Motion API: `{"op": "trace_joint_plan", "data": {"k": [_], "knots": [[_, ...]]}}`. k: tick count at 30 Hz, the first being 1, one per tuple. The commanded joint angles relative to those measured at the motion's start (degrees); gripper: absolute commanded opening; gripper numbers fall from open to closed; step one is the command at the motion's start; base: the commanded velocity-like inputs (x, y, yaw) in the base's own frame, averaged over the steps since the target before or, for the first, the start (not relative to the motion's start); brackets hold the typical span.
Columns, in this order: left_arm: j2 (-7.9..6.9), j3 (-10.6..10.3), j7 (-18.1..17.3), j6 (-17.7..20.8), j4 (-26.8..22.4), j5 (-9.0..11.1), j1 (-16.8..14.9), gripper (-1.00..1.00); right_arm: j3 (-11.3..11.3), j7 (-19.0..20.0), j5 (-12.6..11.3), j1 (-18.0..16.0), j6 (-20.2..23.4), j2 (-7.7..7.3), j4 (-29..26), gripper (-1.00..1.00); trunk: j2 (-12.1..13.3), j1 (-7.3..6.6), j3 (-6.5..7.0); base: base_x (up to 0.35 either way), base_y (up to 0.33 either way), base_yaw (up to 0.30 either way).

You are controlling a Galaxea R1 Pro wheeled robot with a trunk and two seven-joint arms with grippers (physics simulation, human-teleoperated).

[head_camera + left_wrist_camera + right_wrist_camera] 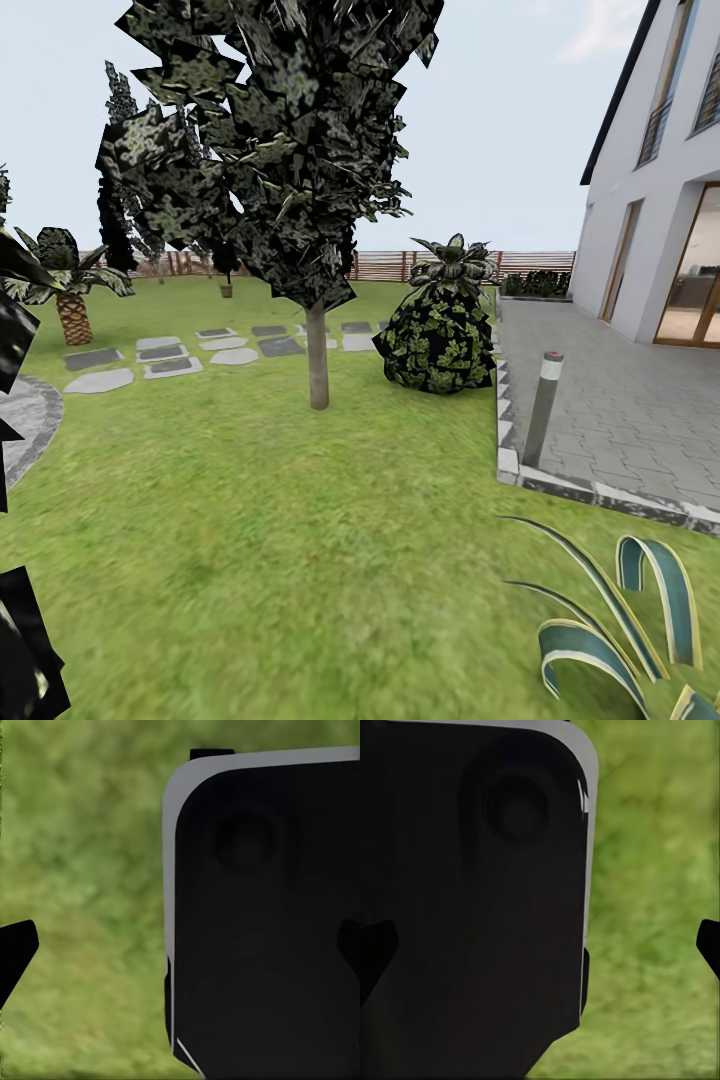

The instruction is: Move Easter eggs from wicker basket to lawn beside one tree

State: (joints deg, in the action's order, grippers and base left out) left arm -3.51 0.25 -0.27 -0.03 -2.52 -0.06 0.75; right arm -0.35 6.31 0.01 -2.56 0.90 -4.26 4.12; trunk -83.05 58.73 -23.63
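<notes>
- We count one tree (317,350) with a straight grey-brown trunk mid-lawn (250,520), one round leafy bush (437,335) beside the patio (620,400), one small palm (72,300) at far left, and one bollard (543,405) on the patio edge.
- Tiny brown plant pot (226,290) sits far back near the fence (450,264); too small to make out any eggs in it.
- About a dozen stepping stones (170,355) lie in rows behind the tree.
- No readable writing or labels.
- Striped plant leaves (620,620) are cut off at the lower right; dark foliage is cut off at the left edge.
- Left gripper (180,952): two dark fingertips set wide apart, released, over grass, with a black robot panel (262,922) between.
- Right gripper (540,949): same, tips spread, holding nothing.
- White house (660,170) is partly cropped at the right.
</notes>
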Motion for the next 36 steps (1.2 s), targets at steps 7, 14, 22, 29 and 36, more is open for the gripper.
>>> {"op": "trace_joint_plan", "data": {"k": [7,14,22,29,36], "knots": [[-0.20,0.0,0.2,0.0,-0.1,-0.1,0.0,1.00,-0.1,0.2,0.0,-0.1,0.0,0.02,-0.1,1.00,0.0,0.00,-0.05,0.000,0.000,0.000],[-0.76,0.0,0.3,-0.1,-0.2,-0.3,0.0,1.00,-0.1,0.2,-0.1,-0.1,0.0,0.04,-0.2,1.00,0.0,0.00,-0.05,0.000,0.000,0.000],[-0.87,0.0,0.3,-0.1,-0.6,-0.3,0.0,1.00,-0.1,0.2,-0.1,-0.1,0.0,0.01,-0.1,1.00,0.0,0.00,-0.05,0.000,0.000,0.000],[-0.56,0.0,0.3,-0.1,-0.6,-0.3,0.0,1.00,0.0,0.2,0.0,-0.1,0.1,0.03,-0.2,1.00,0.0,0.00,-0.05,0.000,0.000,0.000],[-0.54,0.0,0.0,-0.2,-0.5,-0.1,0.0,1.00,0.1,0.2,0.1,-0.1,0.1,0.23,-0.1,1.00,0.0,0.00,-0.05,0.000,0.000,0.000]]}}
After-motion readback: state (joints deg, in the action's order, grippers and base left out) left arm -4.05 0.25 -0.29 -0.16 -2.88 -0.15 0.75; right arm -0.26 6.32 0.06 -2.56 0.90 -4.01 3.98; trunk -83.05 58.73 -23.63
